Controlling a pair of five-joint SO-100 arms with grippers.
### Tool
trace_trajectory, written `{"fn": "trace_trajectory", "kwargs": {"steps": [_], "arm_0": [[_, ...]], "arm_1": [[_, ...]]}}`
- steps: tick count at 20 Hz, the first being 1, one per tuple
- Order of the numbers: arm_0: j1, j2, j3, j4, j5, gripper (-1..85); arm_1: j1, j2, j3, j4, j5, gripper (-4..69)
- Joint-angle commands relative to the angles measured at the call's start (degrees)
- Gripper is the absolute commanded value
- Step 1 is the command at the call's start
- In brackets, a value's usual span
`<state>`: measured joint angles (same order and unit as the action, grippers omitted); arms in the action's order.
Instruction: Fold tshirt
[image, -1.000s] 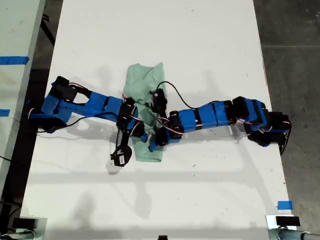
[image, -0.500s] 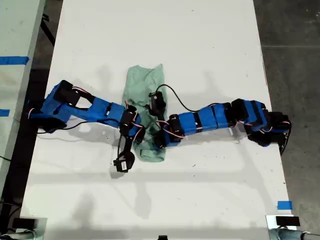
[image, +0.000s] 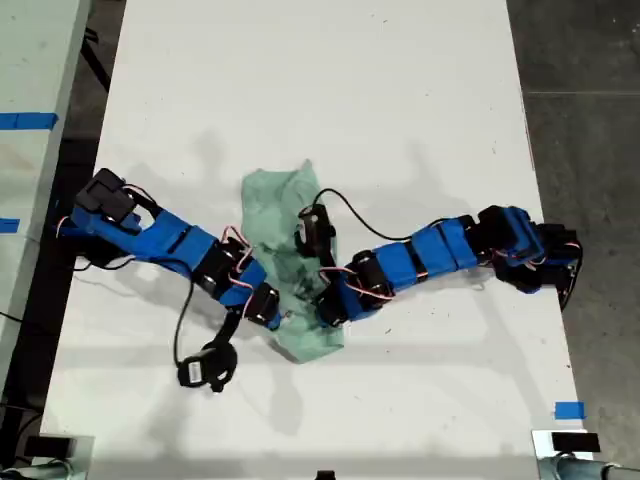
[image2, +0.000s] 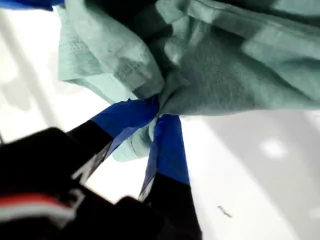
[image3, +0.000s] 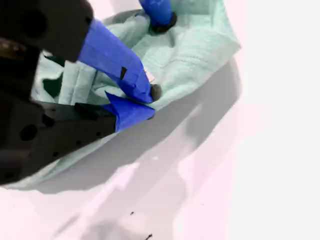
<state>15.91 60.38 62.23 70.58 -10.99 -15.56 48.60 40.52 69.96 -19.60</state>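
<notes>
Both grippers have swung the tshirt (image: 290, 262) askew on the table (image: 400, 100); it now lies bunched at the exterior view's centre. Our first gripper (image2: 156, 116) and second gripper (image3: 145, 100) each pinch cloth. We judge the fold disturbed.

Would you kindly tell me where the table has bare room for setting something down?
The table is bare beyond the tshirt toward the exterior view's top, and along its bottom strip. The middle is crowded: both arms meet there, my first claw and second claw on the cloth.
</notes>
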Motion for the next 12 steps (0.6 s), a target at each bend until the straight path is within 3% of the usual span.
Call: {"fn": "trace_trajectory", "kwargs": {"steps": [1,9,12], "arm_0": [[2.9,11.5,-3.4,-1.2,-1.4,0.0],[-9.8,19.4,1.8,4.2,4.0,0.0],[-15.1,26.5,13.2,0.7,5.3,0.0]], "arm_1": [[0.2,12.0,-2.0,0.2,-2.7,-1.4],[13.9,14.2,-1.3,-1.9,-13.8,-1.4],[17.7,12.7,-0.9,-6.1,-15.9,-1.4]]}}
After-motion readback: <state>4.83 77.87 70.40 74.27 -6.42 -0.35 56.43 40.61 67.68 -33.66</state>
